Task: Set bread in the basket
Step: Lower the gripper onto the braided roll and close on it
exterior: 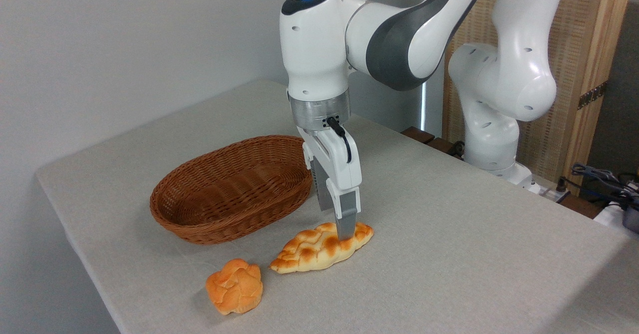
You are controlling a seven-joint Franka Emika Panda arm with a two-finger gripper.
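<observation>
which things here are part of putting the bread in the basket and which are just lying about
Part of the job:
- braided loaf, lying on the table in front of the basket
- wicker basket, nothing in it
- end effector, down at the loaf's right end

Just lying about:
- small round orange bun, left of the loaf
- cables at the far right edge
</observation>
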